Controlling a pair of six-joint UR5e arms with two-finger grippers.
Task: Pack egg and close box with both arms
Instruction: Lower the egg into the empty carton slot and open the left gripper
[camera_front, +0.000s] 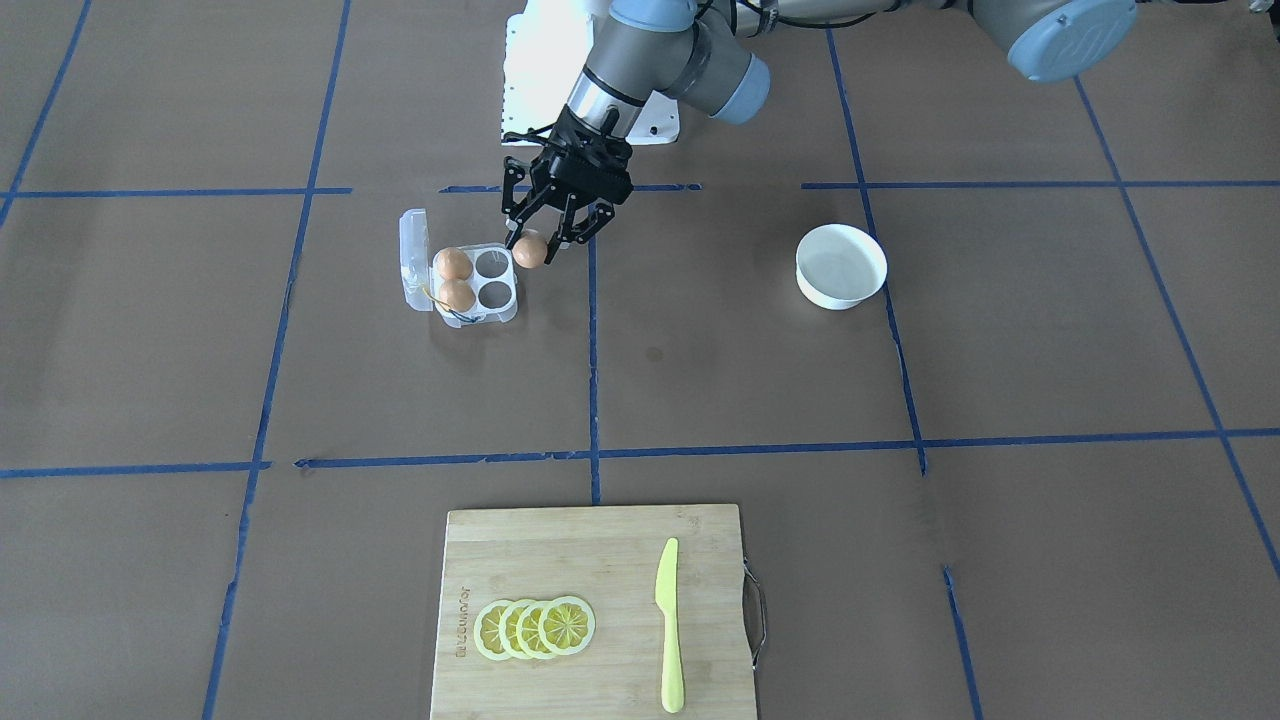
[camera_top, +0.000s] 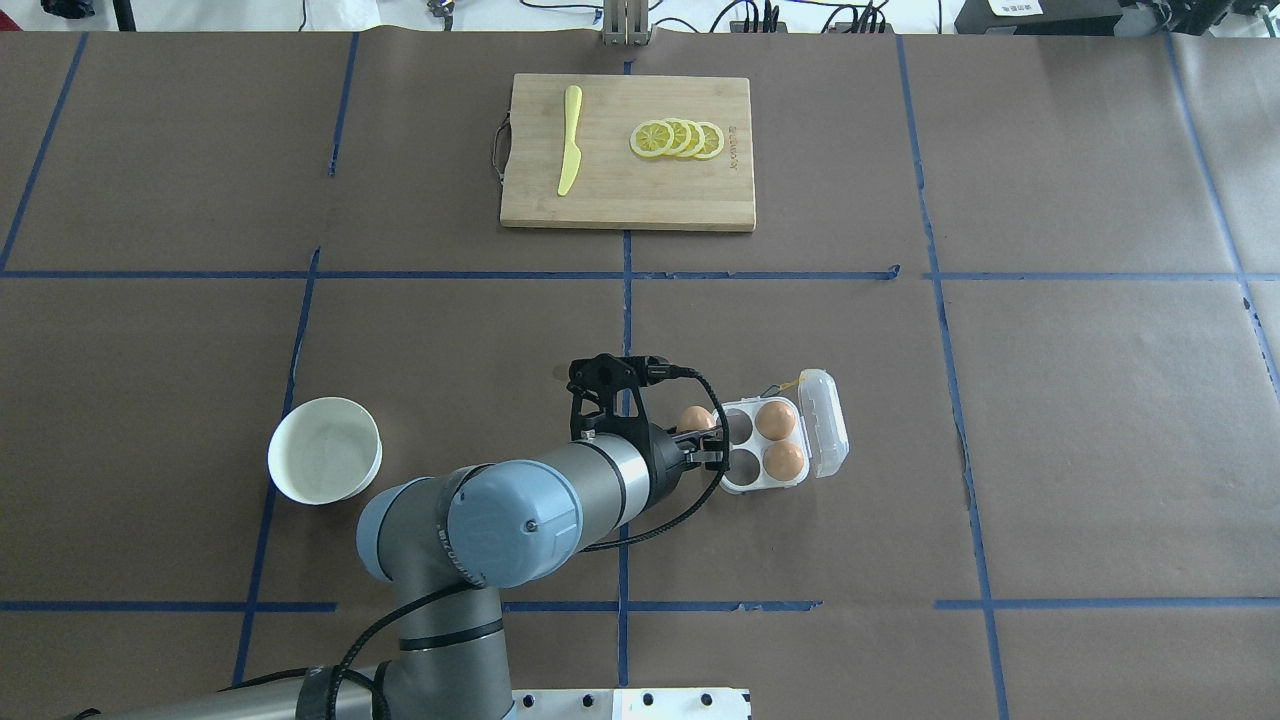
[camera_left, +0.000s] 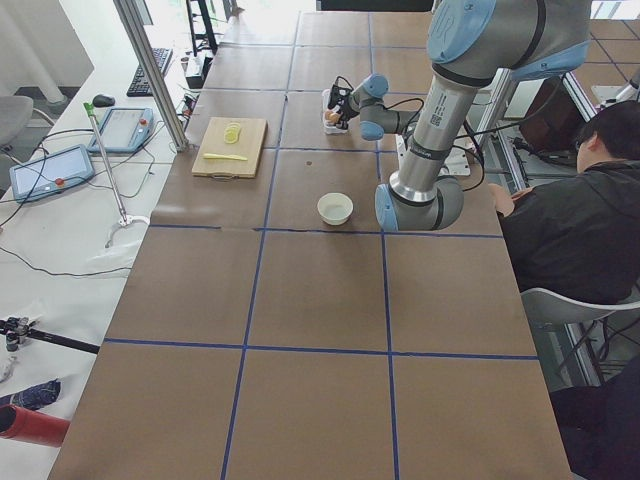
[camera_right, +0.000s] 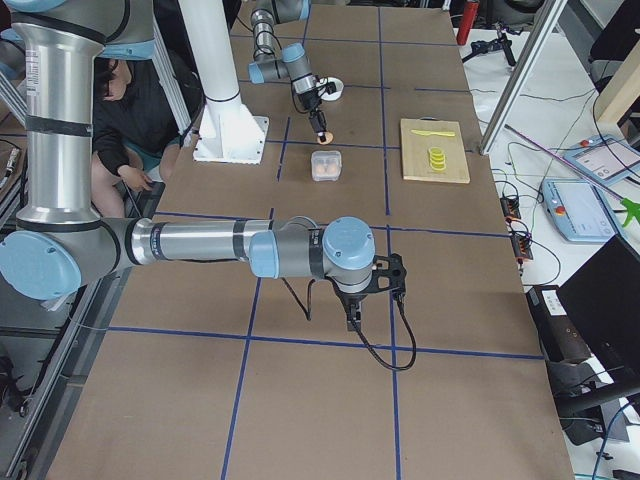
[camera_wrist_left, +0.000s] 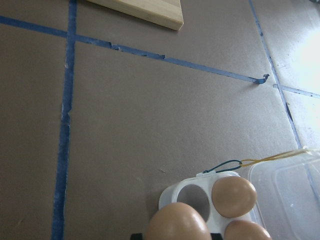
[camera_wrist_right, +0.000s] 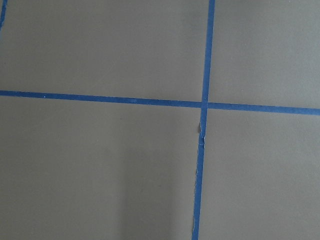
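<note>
My left gripper (camera_front: 531, 243) is shut on the orange-brown egg (camera_front: 530, 250) and holds it just above the table, beside the open clear carton (camera_front: 497, 294). Two other brown eggs (camera_front: 452, 264) sit in the two cups on the carton's lid side; the two cups nearer the gripper are empty. The clear lid (camera_front: 413, 258) lies folded open. In the overhead view the egg (camera_top: 697, 417) is at the carton's (camera_top: 745, 462) left edge. In the left wrist view the held egg (camera_wrist_left: 177, 222) is at the bottom. My right gripper (camera_right: 360, 298) hangs over bare table far from the carton; I cannot tell whether it is open.
A round white bowl (camera_front: 841, 265) stands on the left arm's side of the table. A bamboo cutting board (camera_front: 600, 555) at the far edge carries lemon slices (camera_front: 535, 627) and a yellow knife (camera_front: 668, 625). Blue tape lines grid the brown table.
</note>
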